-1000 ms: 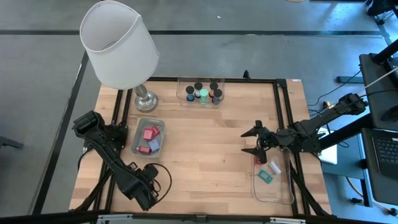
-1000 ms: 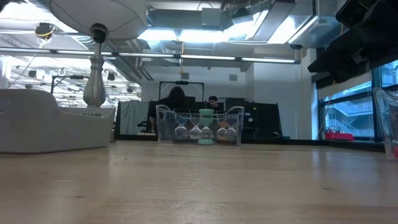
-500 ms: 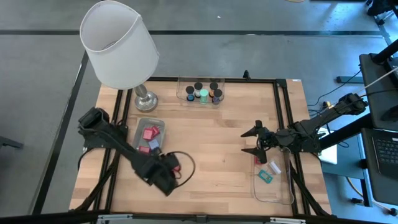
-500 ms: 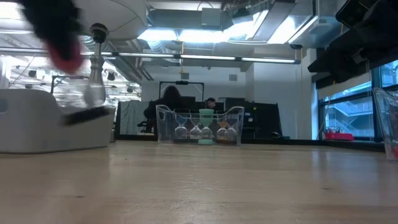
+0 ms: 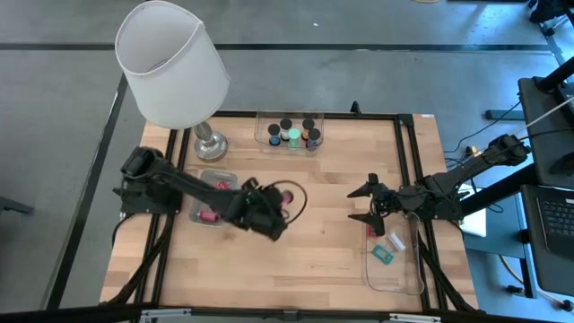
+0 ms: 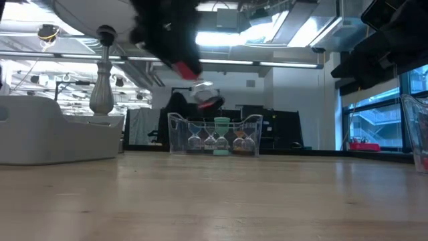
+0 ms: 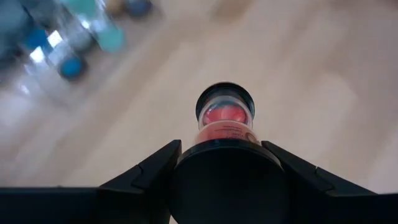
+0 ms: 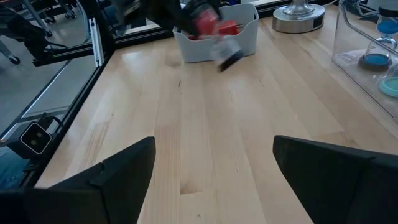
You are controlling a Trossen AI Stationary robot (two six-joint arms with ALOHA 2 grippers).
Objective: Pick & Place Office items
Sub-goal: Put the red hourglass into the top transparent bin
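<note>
Aloft, left end effector pinches a round, black-topped cylinder.

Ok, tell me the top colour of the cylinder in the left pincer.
Black, clearest in the left wrist view: cylinder.

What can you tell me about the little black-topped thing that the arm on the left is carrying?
It is a small round cylinder with a dark rim, a clear-looking wall and a black top. The left gripper holds it between its two dark fingers, lifted above the wooden table, right of the tray of red blocks. Nothing else touches it.
</note>
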